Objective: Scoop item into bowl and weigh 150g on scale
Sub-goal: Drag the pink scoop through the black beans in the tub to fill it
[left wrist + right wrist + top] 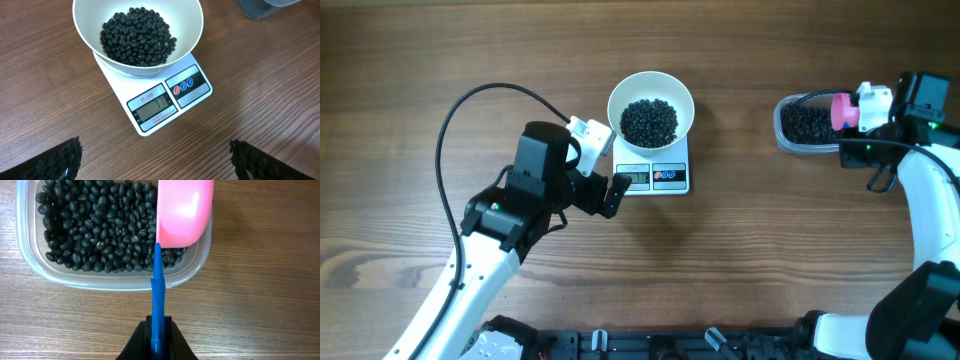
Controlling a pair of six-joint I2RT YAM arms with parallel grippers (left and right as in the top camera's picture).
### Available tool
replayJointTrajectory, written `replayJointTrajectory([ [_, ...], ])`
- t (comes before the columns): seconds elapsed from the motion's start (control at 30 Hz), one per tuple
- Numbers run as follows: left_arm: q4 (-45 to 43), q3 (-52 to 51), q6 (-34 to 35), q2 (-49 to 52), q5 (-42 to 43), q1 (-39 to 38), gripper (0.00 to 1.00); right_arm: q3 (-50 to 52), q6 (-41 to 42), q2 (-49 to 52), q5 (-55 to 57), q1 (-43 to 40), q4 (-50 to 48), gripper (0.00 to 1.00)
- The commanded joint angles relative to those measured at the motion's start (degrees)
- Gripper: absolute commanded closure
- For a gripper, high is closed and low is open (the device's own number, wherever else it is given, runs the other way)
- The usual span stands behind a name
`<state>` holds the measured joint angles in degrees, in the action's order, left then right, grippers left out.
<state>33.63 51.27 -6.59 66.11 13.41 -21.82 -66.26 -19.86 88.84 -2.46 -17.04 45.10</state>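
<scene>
The white bowl (651, 107) (85, 22) stands on the white scale (657, 176) (192, 97) and holds a heap of the black item (649, 121) (137, 36). My left gripper (602, 170) (155, 162) hovers open just left of the scale's front, nothing between its fingers (55, 160). More of the item (809, 122) (95, 225) fills a clear tub (783, 130) (120, 280) at the right. My right gripper (870, 110) (158, 337) is shut on the blue handle (158, 295) of a pink scoop (842, 110) (184, 212), which hangs over the tub's right end.
A black cable (470, 105) loops over the table left of the left arm. The right arm's white link (930, 200) runs down the right edge. Wooden tabletop (760, 250) lies between scale and tub.
</scene>
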Motion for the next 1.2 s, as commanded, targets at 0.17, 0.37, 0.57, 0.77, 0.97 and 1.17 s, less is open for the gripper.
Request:
replayJointTrajectory([
  [0.17, 0.0, -0.3, -0.7, 0.4, 0.5, -0.2, 0.00, -0.7, -0.9, 4.8, 0.9, 0.8, -0.1, 0.96],
  [0.37, 0.0, -0.3, -0.7, 0.4, 0.5, -0.2, 0.00, -0.7, -0.7, 5.8, 0.1, 3.5, -0.1, 0.96],
  [0.57, 0.0, -0.3, -0.7, 0.4, 0.5, -0.2, 0.00, -0.7, -1.2, 5.8, -0.6, 7.0, 0.0, 0.96],
  [0.77, 0.0, -0.3, -0.7, 0.4, 0.5, -0.2, 0.00, -0.7, -1.2, 5.8, -0.6, 9.0, 0.1, 0.96],
  [0.97, 0.0, -0.3, -0.7, 0.4, 0.5, -0.2, 0.00, -0.7, -4.6, 5.8, -5.4, 9.1, 2.4, 0.96],
  [1.17, 0.0, -0.3, -0.7, 0.4, 0.5, -0.2, 0.00, -0.7, -4.6, 5.8, -5.4, 9.1, 3.4, 0.95],
])
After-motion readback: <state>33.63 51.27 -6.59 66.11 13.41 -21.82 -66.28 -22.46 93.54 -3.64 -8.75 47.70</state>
